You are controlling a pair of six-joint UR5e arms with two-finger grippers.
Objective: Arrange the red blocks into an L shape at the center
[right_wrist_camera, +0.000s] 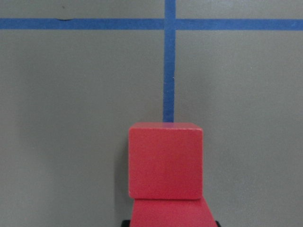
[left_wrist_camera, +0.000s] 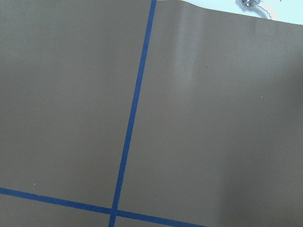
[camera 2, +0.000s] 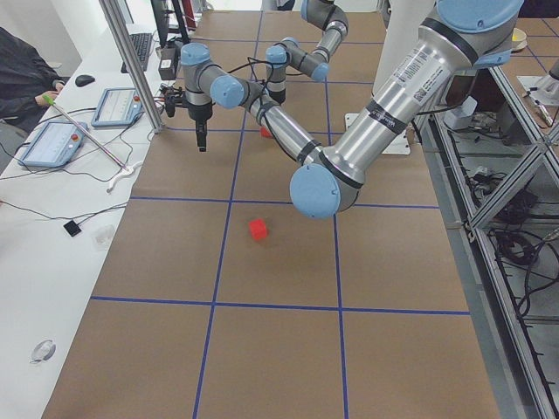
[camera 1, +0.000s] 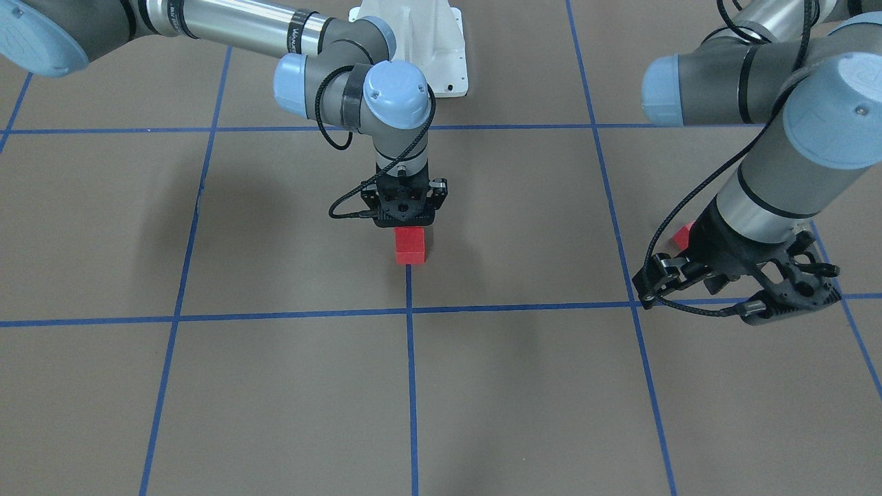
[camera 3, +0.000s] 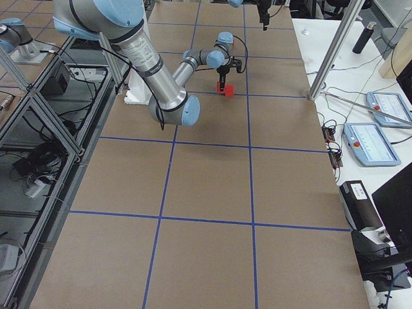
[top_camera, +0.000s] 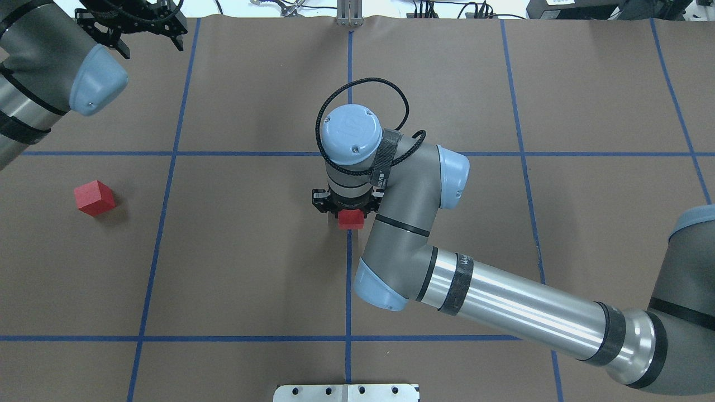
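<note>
Two red blocks line up along the vertical blue tape line at the center [camera 1: 482, 227]. The far one [right_wrist_camera: 165, 161] is free and also shows in the front view [camera 1: 410, 246]. The near one [right_wrist_camera: 173, 213] sits between my right gripper's fingers, and its edge shows from overhead [top_camera: 351, 219]. My right gripper [camera 1: 408, 219] points straight down, shut on that near block a little above the table. A third red block [top_camera: 95, 197] lies alone in the left cell, partly hidden by my arm in the front view [camera 1: 682, 236]. My left gripper [top_camera: 151, 42] is open and empty, hovering at the far left.
The white metal base [camera 1: 413, 41] stands at the robot's side of the table. My right arm's forearm [top_camera: 519, 312] stretches low across the right half. A side table with tablets and cables [camera 2: 70, 131] runs along the far edge.
</note>
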